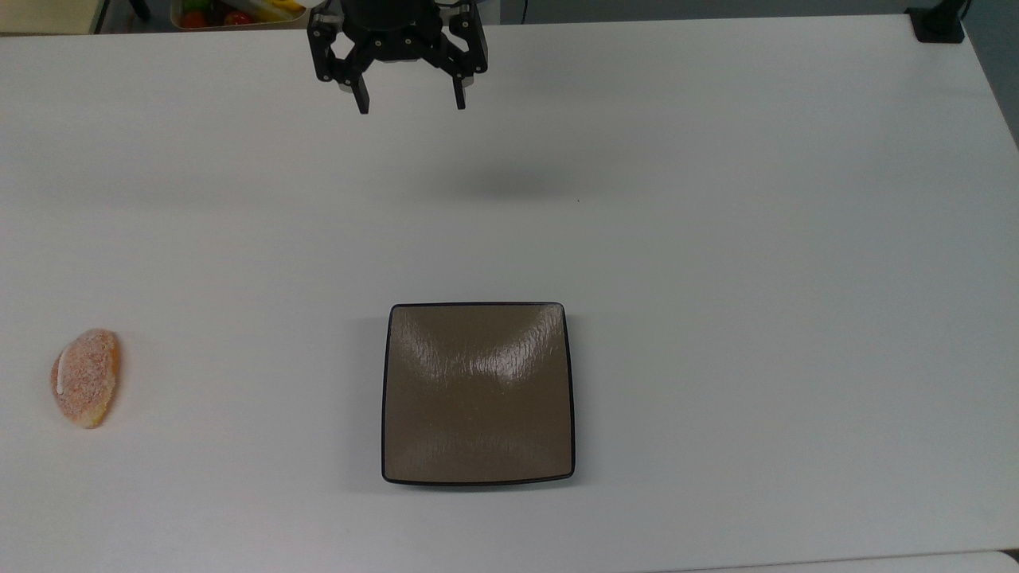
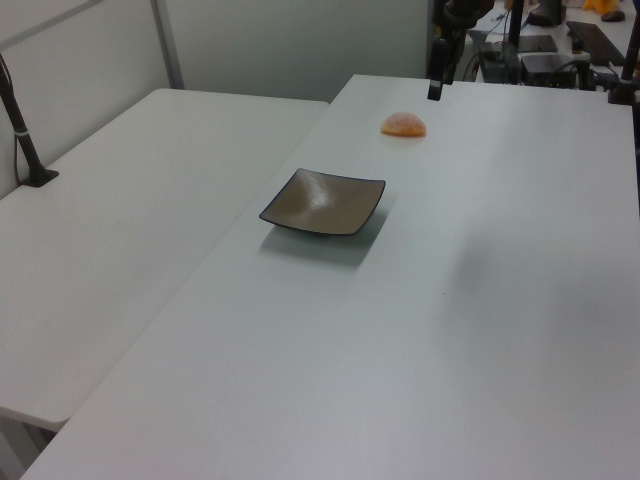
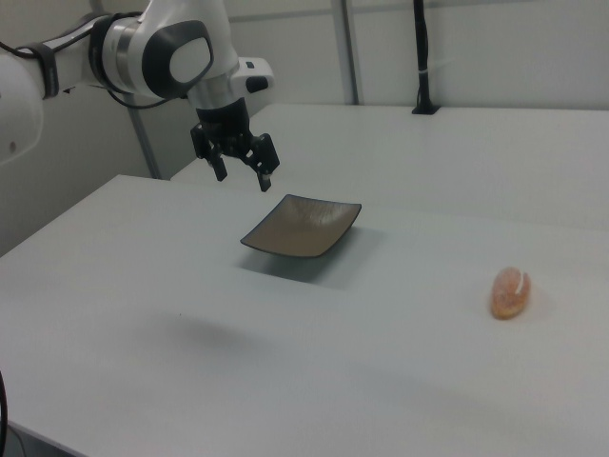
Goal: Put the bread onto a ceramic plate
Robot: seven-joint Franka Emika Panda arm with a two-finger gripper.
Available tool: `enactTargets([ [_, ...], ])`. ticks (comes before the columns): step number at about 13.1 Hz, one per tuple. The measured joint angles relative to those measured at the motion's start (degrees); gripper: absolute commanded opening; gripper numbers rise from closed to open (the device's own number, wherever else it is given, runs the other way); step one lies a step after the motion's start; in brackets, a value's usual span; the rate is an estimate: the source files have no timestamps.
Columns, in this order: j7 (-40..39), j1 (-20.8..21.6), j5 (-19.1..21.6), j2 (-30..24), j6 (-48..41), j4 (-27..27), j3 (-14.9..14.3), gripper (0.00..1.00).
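The bread [image 1: 85,378], a small orange-pink bun with a white speckled crust, lies on the white table at the top view's far left; it also shows as the bread [image 2: 403,125] and the bread [image 3: 508,292]. The square brown ceramic plate [image 1: 478,394] sits empty at the table's middle, far from the bun, seen too as the plate [image 2: 324,201] and the plate [image 3: 302,227]. My gripper [image 1: 412,105] hangs open and empty above the table's far edge, well away from both. In the right view the gripper [image 3: 243,179] hovers above the table, to the left of the plate.
A container of colourful fruit [image 1: 231,12] stands beyond the table's far edge, left of the arm. A black clamp [image 1: 939,24] sits at the far right corner. A second white table [image 2: 120,220] adjoins, carrying a black post [image 2: 25,140].
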Motion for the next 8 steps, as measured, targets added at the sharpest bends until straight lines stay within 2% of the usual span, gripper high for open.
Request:
enactTargets([
  [8, -0.04, -0.07, -0.07, 0.16, 0.85, 0.01, -0.12, 1.00],
])
